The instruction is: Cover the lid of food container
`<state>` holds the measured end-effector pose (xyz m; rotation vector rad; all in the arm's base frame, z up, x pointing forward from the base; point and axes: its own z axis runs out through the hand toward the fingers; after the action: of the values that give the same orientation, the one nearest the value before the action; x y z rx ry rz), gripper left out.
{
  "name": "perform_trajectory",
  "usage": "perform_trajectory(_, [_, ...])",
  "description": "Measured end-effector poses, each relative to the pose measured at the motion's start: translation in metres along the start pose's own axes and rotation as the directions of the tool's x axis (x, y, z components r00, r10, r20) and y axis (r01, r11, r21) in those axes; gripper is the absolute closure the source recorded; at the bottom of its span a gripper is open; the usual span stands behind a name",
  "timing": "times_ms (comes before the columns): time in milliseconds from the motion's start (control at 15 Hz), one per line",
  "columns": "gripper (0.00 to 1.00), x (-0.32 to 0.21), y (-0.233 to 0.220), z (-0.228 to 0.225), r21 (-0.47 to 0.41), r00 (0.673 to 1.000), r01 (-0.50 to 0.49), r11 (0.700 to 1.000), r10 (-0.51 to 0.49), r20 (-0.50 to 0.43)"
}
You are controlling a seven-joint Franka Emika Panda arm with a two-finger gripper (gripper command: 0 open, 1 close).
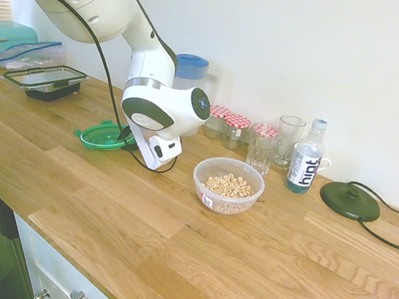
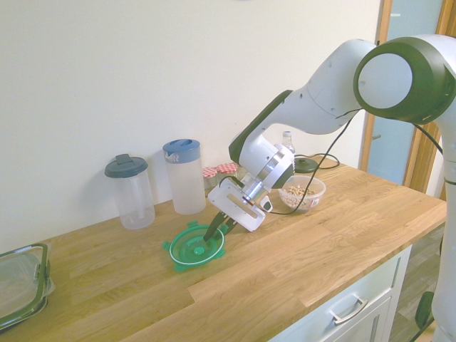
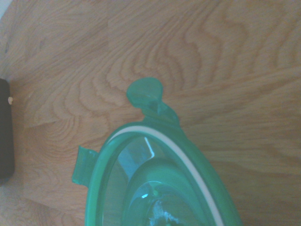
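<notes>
**Gripper down on the green lid, cereal tub uncovered**

Gripper point(image 2: 211, 237) fingers reach down into the round green lid point(image 2: 194, 246) in the second exterior view, one dark finger inside the rim and the jaws drawn close about its edge; whether they truly pinch it is hard to tell from here. That lid lies flat on the wooden counter point(image 2: 306, 249), in front of a blue-lidded jug point(image 2: 185, 176) and a grey-lidded one point(image 2: 130, 191). First exterior view: the arm's white wrist hides only the right part of the lid, most of which shows beside it. The food container point(image 1: 228, 185), holding pale cereal rings, sits open just beside the wrist, near red-checked jars point(image 1: 228, 127), glasses point(image 1: 263, 148) and a water bottle point(image 1: 306, 157). Wrist view: the lid fills the lower part, one snap tab lying on the wood.
</notes>
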<state>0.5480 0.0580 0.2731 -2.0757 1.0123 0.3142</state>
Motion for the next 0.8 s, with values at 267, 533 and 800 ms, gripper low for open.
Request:
perform_trajectory(267, [1.0, 0.0, 0.001, -0.002, -0.018, 1.0, 0.018, 1.0, -0.018, -0.001])
perform_trajectory(533, [1.0, -0.002, 0.003, -0.01, -0.066, 0.999, 0.053, 0.996, -0.053, 0.012])
perform_trajectory(800, [1.0, -0.044, -0.035, -0.041, -0.167, 0.982, 0.181, 0.969, -0.188, -0.028])
